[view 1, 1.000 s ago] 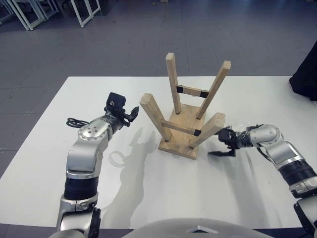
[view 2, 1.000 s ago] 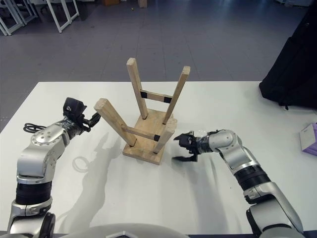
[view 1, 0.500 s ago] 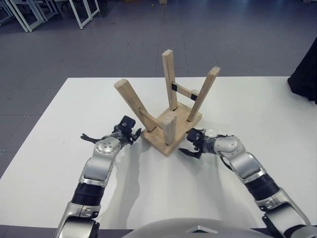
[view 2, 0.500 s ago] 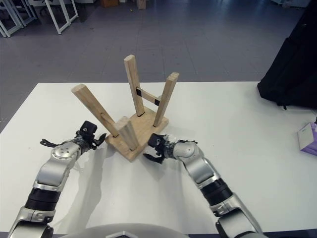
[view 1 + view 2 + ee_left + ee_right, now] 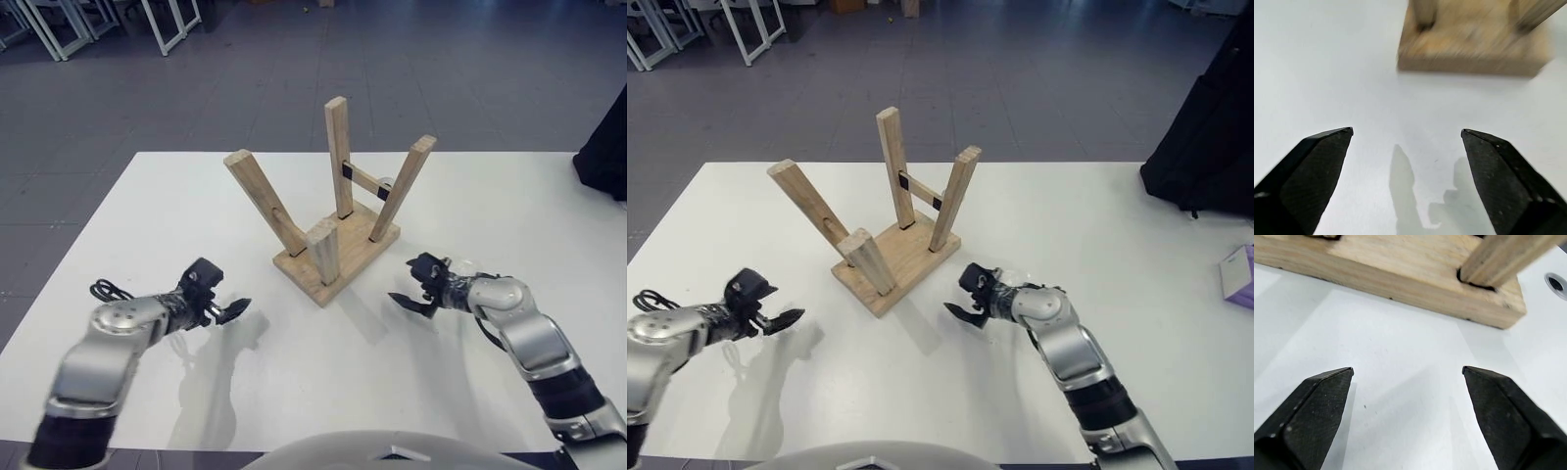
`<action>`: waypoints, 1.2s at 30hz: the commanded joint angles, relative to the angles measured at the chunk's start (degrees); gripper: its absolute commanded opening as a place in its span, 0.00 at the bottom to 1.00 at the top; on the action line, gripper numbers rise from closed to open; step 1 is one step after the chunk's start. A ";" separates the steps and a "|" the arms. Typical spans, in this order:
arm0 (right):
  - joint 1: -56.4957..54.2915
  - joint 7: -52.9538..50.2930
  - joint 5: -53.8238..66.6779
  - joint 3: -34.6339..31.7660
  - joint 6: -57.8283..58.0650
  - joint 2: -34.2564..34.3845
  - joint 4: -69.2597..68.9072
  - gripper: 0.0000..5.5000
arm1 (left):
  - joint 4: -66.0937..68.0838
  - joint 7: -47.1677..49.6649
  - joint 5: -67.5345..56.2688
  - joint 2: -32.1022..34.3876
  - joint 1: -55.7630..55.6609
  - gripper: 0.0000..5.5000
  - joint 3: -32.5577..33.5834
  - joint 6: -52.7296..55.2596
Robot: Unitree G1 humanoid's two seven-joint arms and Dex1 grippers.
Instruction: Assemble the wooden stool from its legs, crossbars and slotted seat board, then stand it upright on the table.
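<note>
Wooden stool [image 5: 328,245] rests upside down on its seat board [image 5: 364,237], legs [image 5: 338,147] up, mid white table [image 5: 323,392]. Your left gripper [image 5: 1406,131] hovers near-left of it, spread wide, empty; your right gripper [image 5: 1408,369], equally wide, hangs just near-right.

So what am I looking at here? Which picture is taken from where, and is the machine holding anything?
This is a humanoid robot with two arms, each ending in a two-fingered gripper. The two wide pictures come from cameras in its head, looking down over a white table. The two close-ups come from wrist cameras, looking out between black fingers. On the table a light wooden stool stands upside down, seat board on the surface, four legs pointing up. The left gripper and right gripper are open and hold nothing.
</note>
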 commanded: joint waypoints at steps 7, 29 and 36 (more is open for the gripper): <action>-1.28 -0.12 1.32 -3.34 -0.28 -1.76 2.56 0.75 | -12.22 7.59 -33.64 -7.85 -13.44 0.81 7.13 13.90; -3.44 -3.68 0.79 -3.06 -3.10 -1.10 5.69 0.75 | -8.64 19.43 -23.15 -14.21 -18.53 0.52 -14.02 1.03; -4.96 0.04 10.11 -11.65 -0.26 -1.56 4.47 0.75 | -5.27 8.82 -22.86 -6.06 -13.71 0.32 -11.53 -2.97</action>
